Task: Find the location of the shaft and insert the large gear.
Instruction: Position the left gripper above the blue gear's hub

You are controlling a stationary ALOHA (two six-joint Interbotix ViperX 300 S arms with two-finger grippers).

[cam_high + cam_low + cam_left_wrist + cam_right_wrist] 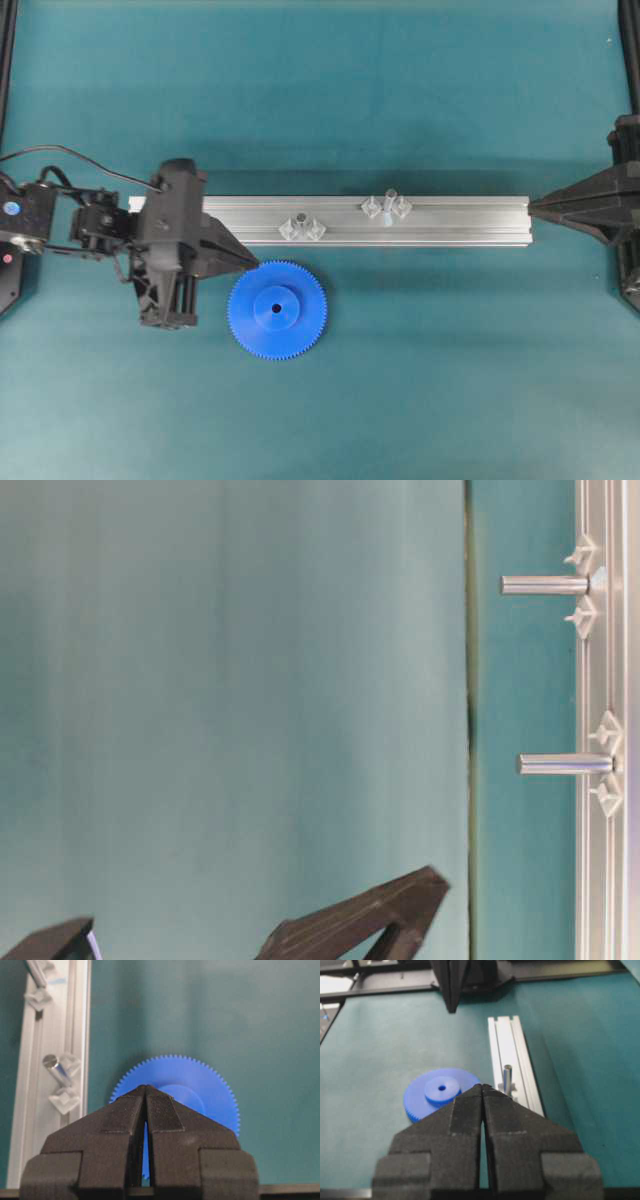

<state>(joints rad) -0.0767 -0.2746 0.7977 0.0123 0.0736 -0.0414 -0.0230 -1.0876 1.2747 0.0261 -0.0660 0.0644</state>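
Note:
The large gear [277,309], a flat blue toothed disc with a raised hub, lies on the teal table just in front of the rail; it also shows as the gear [200,1080] and the gear [440,1092]. The shaft [390,200] stands on the rail between two spread clear pieces, and only a sliver of the shaft [37,971] shows at the top left of the left wrist view. My left gripper [255,265] is shut and empty, its tips over the gear's near rim [145,1087]. My right gripper [532,207] is shut and empty at the rail's right end [482,1086].
An aluminium rail [460,225] runs across the middle of the table. A second, dark-topped pin [300,220] with bunched clear pieces stands on it left of the shaft, nearest my left gripper [57,1070]. Black frame posts stand at the table's sides [630,60].

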